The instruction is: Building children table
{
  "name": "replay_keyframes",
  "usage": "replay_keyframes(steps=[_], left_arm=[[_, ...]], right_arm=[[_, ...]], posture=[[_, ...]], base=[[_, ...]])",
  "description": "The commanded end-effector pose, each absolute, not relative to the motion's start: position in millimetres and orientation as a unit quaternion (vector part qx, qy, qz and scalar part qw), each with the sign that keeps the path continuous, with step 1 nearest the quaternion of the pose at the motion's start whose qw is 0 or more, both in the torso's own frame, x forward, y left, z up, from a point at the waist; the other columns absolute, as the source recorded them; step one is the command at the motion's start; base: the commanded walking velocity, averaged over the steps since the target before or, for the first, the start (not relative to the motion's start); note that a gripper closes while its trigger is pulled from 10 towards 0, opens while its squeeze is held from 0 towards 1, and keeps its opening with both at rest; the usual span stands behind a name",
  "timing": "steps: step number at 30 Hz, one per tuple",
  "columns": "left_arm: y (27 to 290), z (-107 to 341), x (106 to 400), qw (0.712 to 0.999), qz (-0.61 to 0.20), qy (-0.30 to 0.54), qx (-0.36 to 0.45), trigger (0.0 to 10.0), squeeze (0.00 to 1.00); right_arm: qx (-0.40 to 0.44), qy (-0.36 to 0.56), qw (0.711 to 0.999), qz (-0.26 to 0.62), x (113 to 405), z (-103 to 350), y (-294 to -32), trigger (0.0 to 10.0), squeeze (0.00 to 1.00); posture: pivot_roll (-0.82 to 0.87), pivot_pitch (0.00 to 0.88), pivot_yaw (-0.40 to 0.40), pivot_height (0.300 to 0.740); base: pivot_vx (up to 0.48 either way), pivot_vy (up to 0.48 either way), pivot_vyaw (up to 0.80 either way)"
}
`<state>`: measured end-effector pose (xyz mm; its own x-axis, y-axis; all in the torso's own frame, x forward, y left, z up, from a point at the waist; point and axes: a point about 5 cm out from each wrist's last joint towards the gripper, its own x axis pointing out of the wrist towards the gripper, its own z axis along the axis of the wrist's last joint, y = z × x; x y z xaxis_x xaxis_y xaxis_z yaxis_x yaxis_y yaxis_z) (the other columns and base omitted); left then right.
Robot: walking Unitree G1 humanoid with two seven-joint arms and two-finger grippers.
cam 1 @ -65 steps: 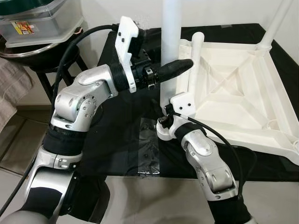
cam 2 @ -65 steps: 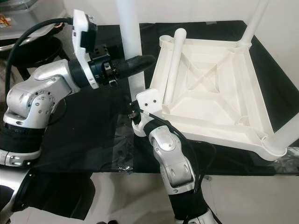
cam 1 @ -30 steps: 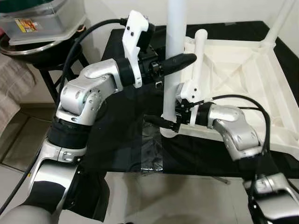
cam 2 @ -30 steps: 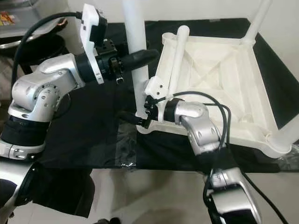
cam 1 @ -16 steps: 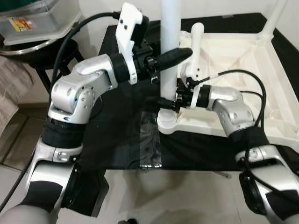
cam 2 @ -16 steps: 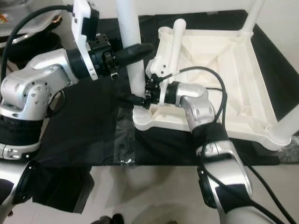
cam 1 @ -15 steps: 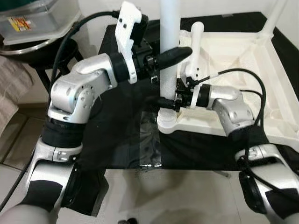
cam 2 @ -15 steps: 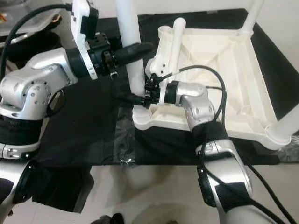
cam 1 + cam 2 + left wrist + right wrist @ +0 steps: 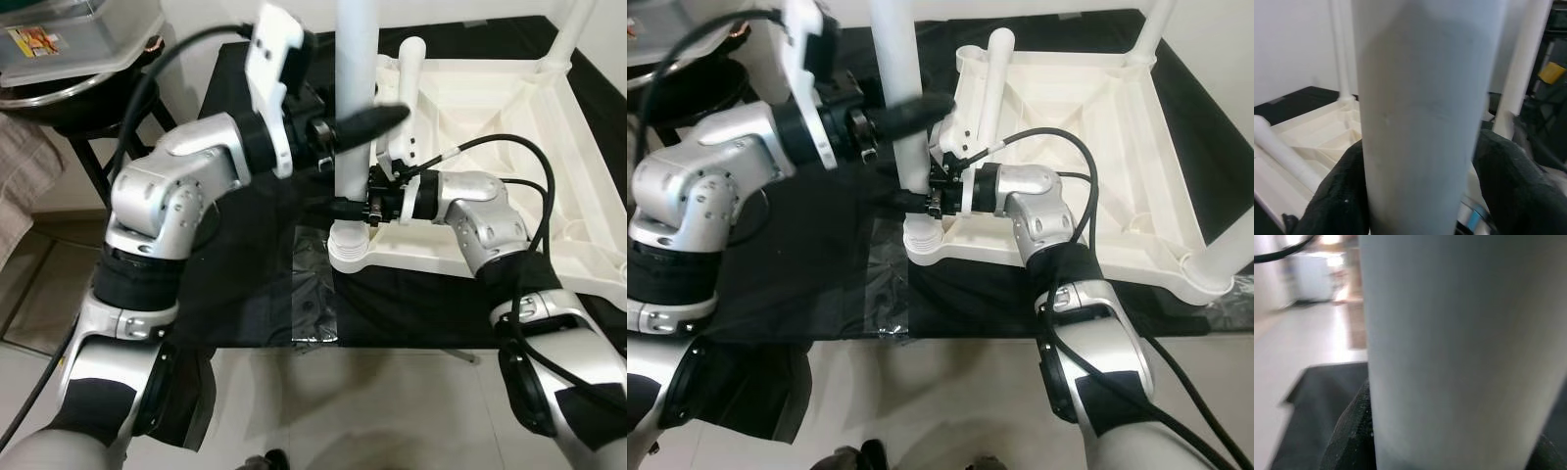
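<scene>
- Workpiece: the white plastic tabletop (image 9: 509,108) lies upside down on a black-covered surface (image 9: 245,284), ribbed underside facing up.
- Step in hand: seating an upright white table leg (image 9: 355,98) into the corner socket (image 9: 355,253) nearest the robot.
- Left gripper (image 9: 364,119): fingers closed around the leg, above the right gripper; the left wrist view shows a black finger (image 9: 1337,196) on each side of the tube.
- Right gripper (image 9: 921,201): clamped on the same leg just above the socket; contact appears firm, though this wrist view is blurred.
- A loose leg (image 9: 407,88) lies in the tray behind the right gripper.
- Next move, as judged: screw the leg into the socket, keeping it vertical, until it bottoms out.
- Risk: a tilted leg may jam or lift the tabletop.
</scene>
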<state>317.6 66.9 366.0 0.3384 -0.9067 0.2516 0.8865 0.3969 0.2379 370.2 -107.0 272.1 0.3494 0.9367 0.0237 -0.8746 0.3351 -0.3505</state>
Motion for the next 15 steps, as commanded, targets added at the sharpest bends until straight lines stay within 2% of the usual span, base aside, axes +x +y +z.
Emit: replay_keyframes(steps=[1, 2, 3, 4, 5, 6, 7, 9, 15], left_arm=[[63, 366, 317, 0.814, -0.553, -0.173, 0.03, 10.0, 0.0], [63, 366, 317, 0.814, -0.553, -0.173, 0.03, 10.0, 0.0], [64, 367, 317, 0.817, -0.549, -0.175, 0.027, 10.0, 0.0], [64, 367, 317, 0.817, -0.549, -0.175, 0.027, 10.0, 0.0], [65, 368, 318, 0.818, -0.547, -0.176, 0.025, 10.0, 0.0], [66, 368, 319, 0.819, -0.545, -0.176, 0.023, 10.0, 0.0], [67, 367, 319, 0.82, -0.545, -0.175, 0.022, 10.0, 0.0], [66, 367, 320, 0.82, -0.544, -0.174, 0.023, 10.0, 0.0], [62, 368, 321, 0.82, -0.545, -0.177, 0.025, 10.0, 0.0]], right_arm=[[-0.119, -0.061, 0.884, 0.448, 370, 235, -97, 0.0, 0.0], [-0.119, -0.061, 0.884, 0.448, 370, 235, -97, 0.0, 0.0], [-0.098, -0.057, 0.943, 0.313, 369, 224, -98, 0.0, 0.0], [-0.098, -0.057, 0.943, 0.313, 369, 224, -98, 0.0, 0.0], [-0.08, -0.029, 0.962, 0.258, 345, 199, -85, 0.0, 0.0], [-0.053, -0.02, 0.976, 0.21, 327, 187, -75, 0.0, 0.0], [-0.033, -0.016, 0.98, 0.194, 316, 182, -68, 0.0, 0.0], [-0.026, -0.02, 0.98, 0.194, 314, 183, -62, 0.0, 0.0], [-0.015, -0.043, 0.98, 0.193, 325, 195, -52, 0.0, 0.0]], posture=[[0.05, 0.284, 0.039, 0.74], [0.05, 0.284, 0.039, 0.74], [0.05, 0.284, 0.039, 0.74], [0.05, 0.284, 0.039, 0.74], [0.05, 0.279, 0.036, 0.74], [0.04, 0.286, 0.067, 0.74], [0.04, 0.286, 0.067, 0.74], [0.04, 0.263, 0.072, 0.74], [0.03, 0.254, 0.072, 0.74]], base=[[0.0, 0.0, 0.0], [0.0, 0.0, 0.0], [0.0, 0.0, 0.0], [0.0, 0.0, 0.0], [0.0, 0.0, 0.0], [0.0, 0.0, 0.0], [0.0, 0.0, 0.0], [0.0, 0.0, 0.0], [0.0, 0.0, 0.0]])
